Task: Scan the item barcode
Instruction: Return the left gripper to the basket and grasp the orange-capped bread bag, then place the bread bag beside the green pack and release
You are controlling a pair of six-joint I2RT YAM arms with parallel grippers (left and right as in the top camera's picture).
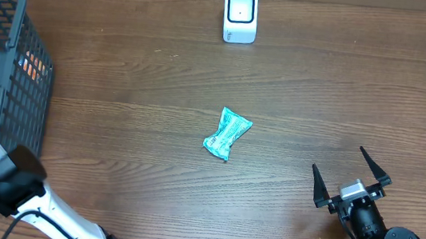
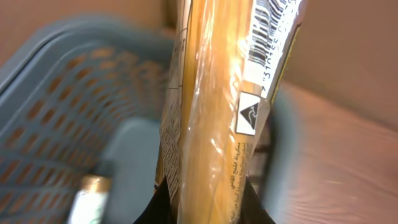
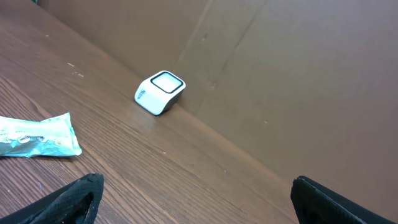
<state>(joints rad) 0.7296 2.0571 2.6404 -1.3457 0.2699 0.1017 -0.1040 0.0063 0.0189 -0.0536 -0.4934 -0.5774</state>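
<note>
Left tool [image 2: 206, 210] - jaws narrow, clamped on yellow packet [image 2: 211, 112]; grey basket [image 2: 56, 93] lay behind it. Barcode [image 2: 270, 25] sat at packet's far end; digits beneath were too blurred to read. Square triangle mark and Arabic print ran below. Right tool [image 1: 351, 179] - jaws stood wide, empty, over surface [image 1: 136, 87]. White scanner [image 1: 240, 15] stood at far edge; teal wrapper [image 1: 227, 133] lay mid-surface.

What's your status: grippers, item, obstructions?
Left gripper shut on yellow packet, barcode showing, at basket. Right gripper open, empty. Scanner at far edge; teal wrapper lies mid-table.
</note>
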